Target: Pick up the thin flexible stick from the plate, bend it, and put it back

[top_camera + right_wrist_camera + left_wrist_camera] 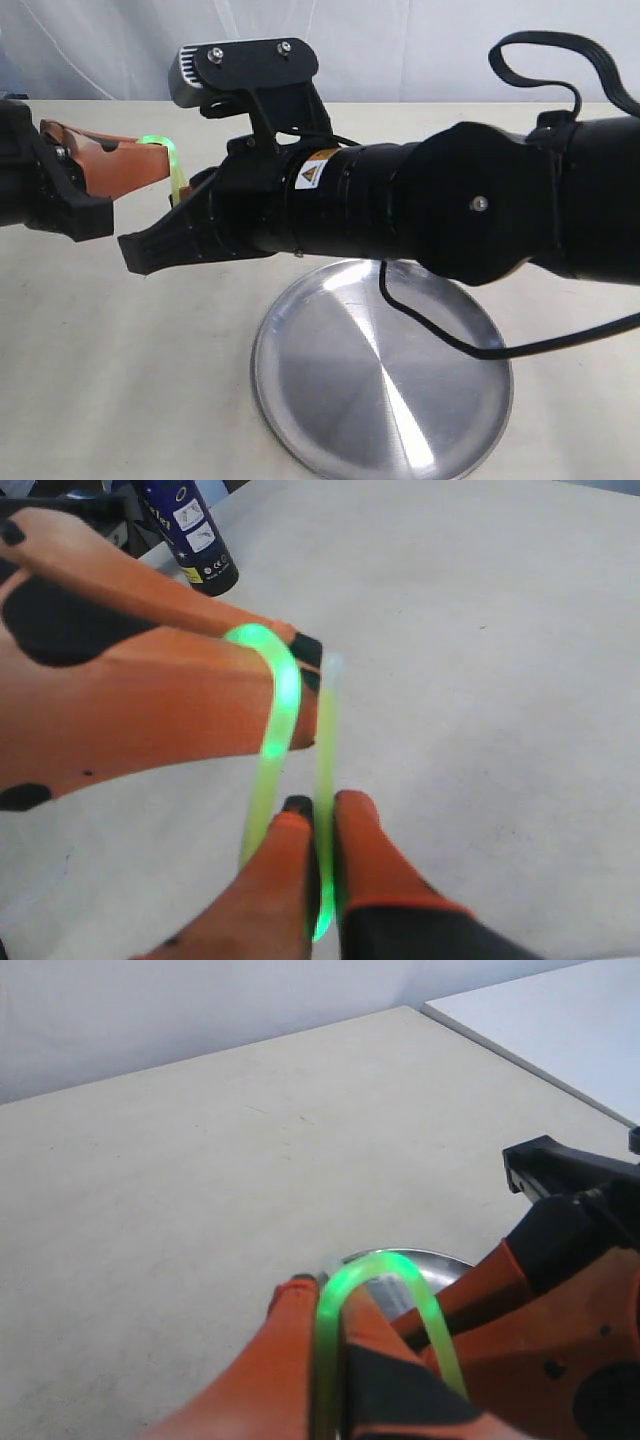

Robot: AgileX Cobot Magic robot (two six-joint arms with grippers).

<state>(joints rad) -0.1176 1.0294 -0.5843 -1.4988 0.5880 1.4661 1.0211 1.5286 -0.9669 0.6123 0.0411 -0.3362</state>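
The thin light-green stick [176, 170] is held in the air, left of and above the steel plate [380, 400], and is bent into a tight arch. My left gripper [158, 162] has its orange fingers shut on one leg of the stick [390, 1265]. The right gripper [160, 235] reaches across from the right, close under the left one. In the right wrist view that gripper [322, 815] is shut on the other strand of the stick [280, 695], with the left gripper's orange fingers [150, 700] just beyond. Nothing lies on the plate's rim [440, 1258].
The right arm [450, 200] spans the view above the plate's back half, its black cable [440, 335] drooping over the plate. A dark blue can [190, 530] stands on the beige table behind the left gripper. A white board [560, 1030] lies at the table's far side.
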